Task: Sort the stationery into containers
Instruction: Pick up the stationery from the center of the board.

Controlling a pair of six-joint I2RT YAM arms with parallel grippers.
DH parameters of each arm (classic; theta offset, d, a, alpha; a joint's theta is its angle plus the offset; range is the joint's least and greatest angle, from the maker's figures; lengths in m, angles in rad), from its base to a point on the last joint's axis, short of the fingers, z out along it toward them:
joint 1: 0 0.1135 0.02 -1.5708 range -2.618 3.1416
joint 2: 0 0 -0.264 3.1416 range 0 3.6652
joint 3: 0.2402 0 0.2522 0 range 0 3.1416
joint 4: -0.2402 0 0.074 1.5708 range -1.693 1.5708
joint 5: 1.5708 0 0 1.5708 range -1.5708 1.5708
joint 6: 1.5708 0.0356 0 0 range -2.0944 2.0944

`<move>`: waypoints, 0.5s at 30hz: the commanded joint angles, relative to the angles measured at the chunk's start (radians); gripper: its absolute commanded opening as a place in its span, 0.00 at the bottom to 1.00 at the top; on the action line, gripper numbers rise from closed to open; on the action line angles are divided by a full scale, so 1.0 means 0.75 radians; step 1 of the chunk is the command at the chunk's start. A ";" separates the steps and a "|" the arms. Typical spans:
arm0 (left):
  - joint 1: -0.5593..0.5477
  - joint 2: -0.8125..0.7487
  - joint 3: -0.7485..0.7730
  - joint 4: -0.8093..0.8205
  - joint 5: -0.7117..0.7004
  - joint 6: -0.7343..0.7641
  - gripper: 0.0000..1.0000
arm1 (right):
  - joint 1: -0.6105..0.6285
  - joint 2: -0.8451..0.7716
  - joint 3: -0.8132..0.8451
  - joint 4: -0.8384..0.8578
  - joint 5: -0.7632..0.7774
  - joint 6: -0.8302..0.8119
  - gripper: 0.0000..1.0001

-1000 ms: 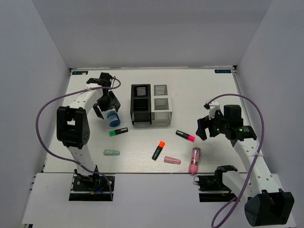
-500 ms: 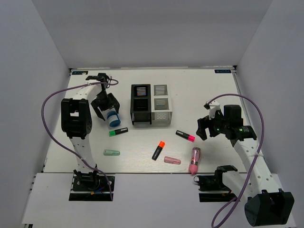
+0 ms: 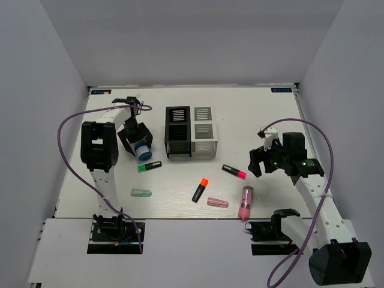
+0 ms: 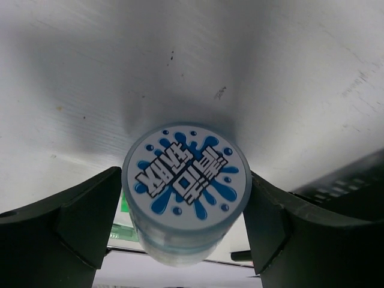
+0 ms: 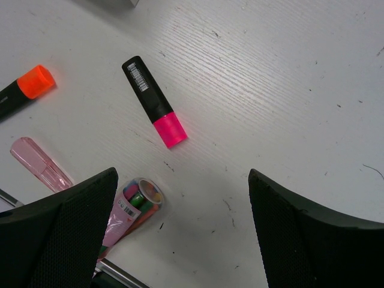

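The blue-white tub of cleaning gel lies just left of the black organiser box (image 3: 178, 132), near its front corner. It looks light and rigid. Its printed end face is smooth and its wall is round, so it will likely roll or twist out of a shallow pinch. The safest hold is square across the curved wall at its widest, with the jaws well down its length. The left gripper (image 4: 186, 198) has it that way: a dark finger presses each flank of the tub, nearly as wide as the jaws go. Whether the tub is off the table I cannot tell. The white-grey box (image 3: 204, 131) adjoins the black one on its right. Well to the right of both, the right gripper (image 5: 183, 180) hangs spread and empty over the pink-capped highlighter (image 5: 155, 102).
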 commanded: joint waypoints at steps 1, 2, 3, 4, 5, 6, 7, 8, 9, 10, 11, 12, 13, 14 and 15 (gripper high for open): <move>0.003 -0.015 -0.013 0.016 0.019 0.012 0.86 | -0.001 0.001 0.002 0.019 0.009 -0.016 0.90; -0.001 -0.019 -0.016 0.018 0.017 0.012 0.84 | 0.001 -0.001 0.004 0.017 0.007 -0.016 0.90; 0.001 -0.017 -0.016 0.020 0.019 0.008 0.82 | 0.001 0.001 0.002 0.019 0.011 -0.016 0.90; 0.001 -0.013 -0.018 0.020 0.019 0.010 0.81 | 0.001 -0.003 0.002 0.019 0.009 -0.014 0.90; 0.001 -0.009 -0.016 0.022 0.019 0.010 0.79 | -0.001 -0.003 0.002 0.019 0.013 -0.016 0.90; -0.001 -0.013 -0.016 0.022 0.019 0.012 0.73 | -0.001 -0.003 0.006 0.017 0.009 -0.010 0.90; -0.001 -0.009 -0.016 0.020 0.021 0.012 0.70 | -0.003 -0.003 0.000 0.019 0.013 -0.012 0.90; -0.001 -0.008 -0.011 0.026 0.021 0.010 0.65 | -0.001 -0.005 0.004 0.019 0.013 -0.014 0.90; -0.001 -0.004 -0.007 0.020 0.023 0.016 0.53 | -0.001 -0.007 0.002 0.017 0.013 -0.014 0.90; -0.003 -0.010 -0.003 0.016 0.029 0.016 0.45 | 0.001 -0.007 0.002 0.019 0.015 -0.012 0.90; -0.001 -0.013 0.005 0.012 0.030 0.018 0.37 | -0.001 -0.005 0.000 0.017 0.015 -0.012 0.90; -0.001 -0.015 0.021 0.004 0.038 0.024 0.21 | -0.001 -0.011 0.000 0.019 0.013 -0.014 0.90; -0.001 -0.029 0.031 -0.005 0.042 0.031 0.13 | -0.001 -0.009 0.000 0.021 0.013 -0.014 0.90; -0.001 -0.043 0.044 -0.023 0.042 0.041 0.05 | -0.001 -0.011 0.000 0.019 0.013 -0.012 0.90; -0.005 -0.063 0.090 -0.029 0.052 0.061 0.00 | -0.006 -0.007 0.002 0.019 0.011 -0.012 0.90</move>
